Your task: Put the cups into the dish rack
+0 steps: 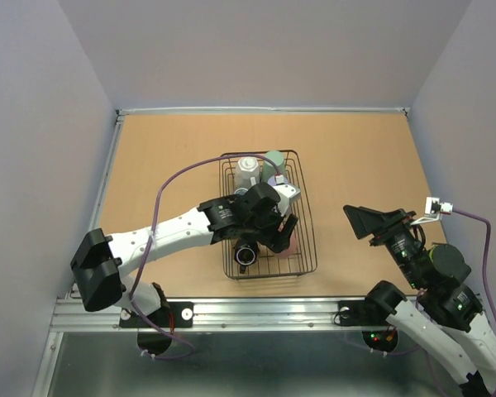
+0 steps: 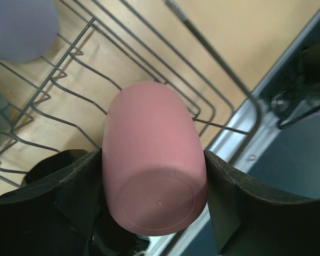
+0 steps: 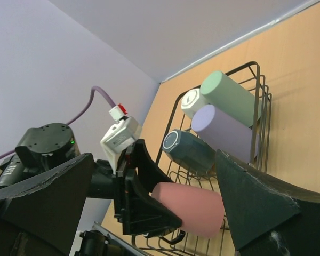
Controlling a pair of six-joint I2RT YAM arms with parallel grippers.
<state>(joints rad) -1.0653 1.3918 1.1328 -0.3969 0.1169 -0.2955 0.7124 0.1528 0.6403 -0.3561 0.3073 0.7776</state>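
My left gripper [image 1: 274, 230] is over the near right part of the dish rack [image 1: 311, 241], shut on the red-pink tumbler [image 1: 288, 242]. In the left wrist view the tumbler [image 2: 152, 160] is upside down and tilted between both fingers [image 2: 77, 186], base towards the camera, just above the rack wires [image 2: 213, 101]. The white mug [image 3: 193, 101], green tumbler [image 3: 232, 96], lavender tumbler [image 3: 224, 125] and grey mug [image 3: 191, 150] lie in the rack's far part. The black mug [image 1: 246, 255] lies in the near left corner. My right gripper [image 1: 374, 220] is open and empty, right of the rack.
A metal rail [image 1: 231, 310] runs along the table's near edge, close to the rack's near side. Grey walls enclose the table on the left, far and right sides. A purple cable [image 1: 169, 186] arcs over the left arm.
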